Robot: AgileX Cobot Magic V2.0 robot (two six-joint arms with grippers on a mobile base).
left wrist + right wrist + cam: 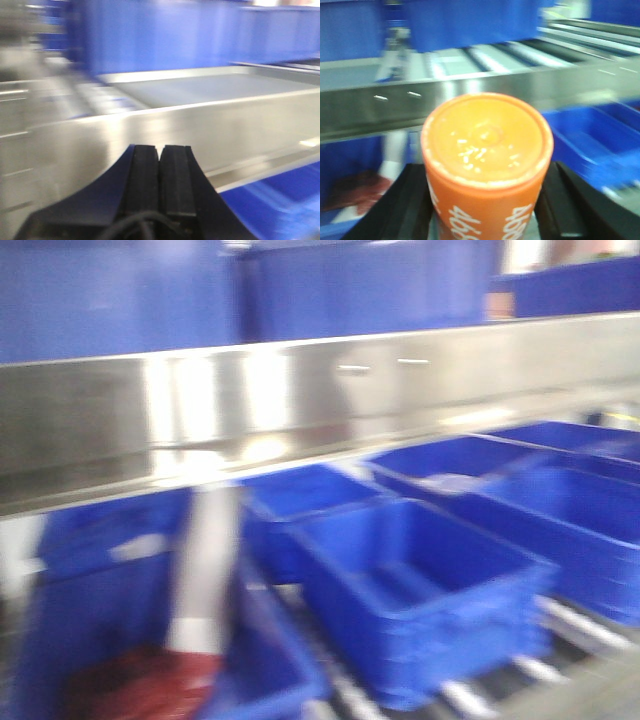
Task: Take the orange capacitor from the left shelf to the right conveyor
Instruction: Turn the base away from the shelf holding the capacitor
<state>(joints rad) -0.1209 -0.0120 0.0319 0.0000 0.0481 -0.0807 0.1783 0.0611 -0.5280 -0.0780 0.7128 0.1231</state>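
Pretty blurry all over. Black end effector (160,150) at bottom centre, pads (145,175) pressed flat against each other. Just past it, shiny steel shelf (210,125) with a tall front lip running across, flat grey deck behind. Blue bins (165,35) up top beyond the shelf, more blue low right under the lip.

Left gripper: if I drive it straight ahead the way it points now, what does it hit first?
Most likely the shiny steel wall directly ahead of the left gripper, whose jaws are shut. The wrist view is blurred, so how much gap remains is hard to judge.
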